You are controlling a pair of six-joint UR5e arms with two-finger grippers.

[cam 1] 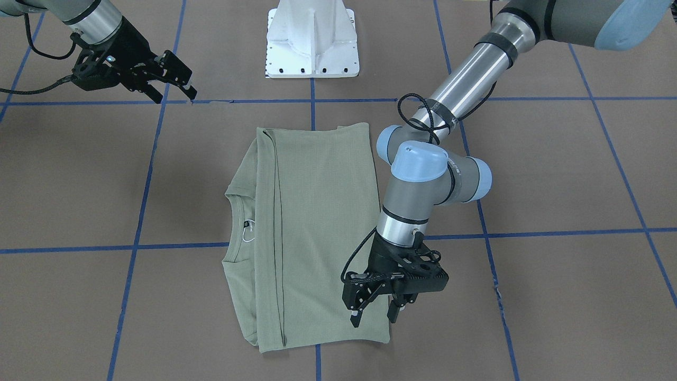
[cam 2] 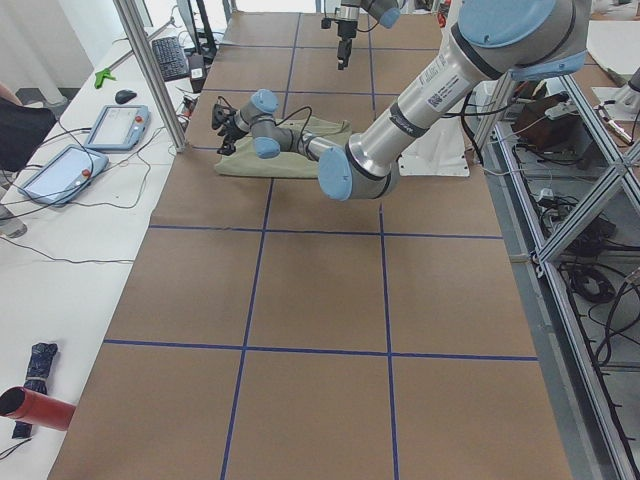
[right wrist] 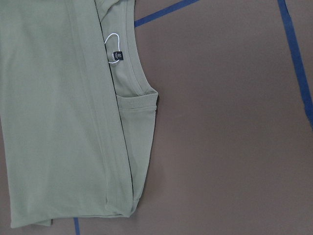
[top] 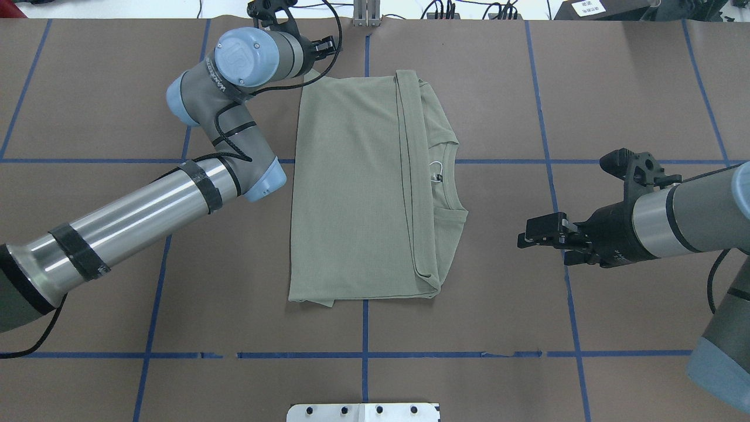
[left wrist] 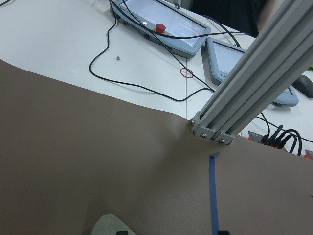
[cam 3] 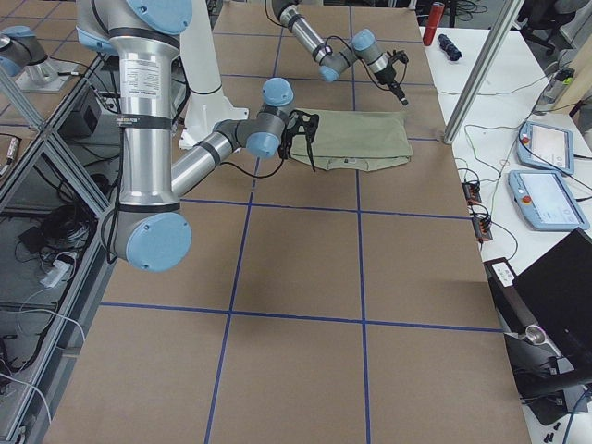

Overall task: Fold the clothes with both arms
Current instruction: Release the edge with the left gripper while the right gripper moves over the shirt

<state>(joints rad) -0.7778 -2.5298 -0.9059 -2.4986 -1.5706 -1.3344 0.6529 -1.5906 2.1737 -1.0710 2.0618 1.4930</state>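
The clothes, one sage-green shirt [top: 351, 187], lie folded into a rectangle on the brown table. The collar and black neck label [right wrist: 117, 55] point toward my right arm's side. My left gripper [cam 1: 374, 316] hangs open, pointing down over the shirt's far corner on my left side. One finger is over the cloth and the other at its edge, with nothing held. The left wrist view shows only that shirt corner [left wrist: 110, 226] at its bottom edge. Off the shirt [cam 1: 317, 227] on the collar side, my right gripper [cam 1: 176, 97] is open and empty above bare table, also visible from overhead [top: 530, 234].
The white pedestal base [cam 1: 312, 39] stands behind the shirt on the robot's side. Blue tape lines [top: 363, 328] cross the brown table. An aluminium post [left wrist: 249, 83] and control tablets [left wrist: 166, 24] with cables stand just past the far table edge near my left gripper.
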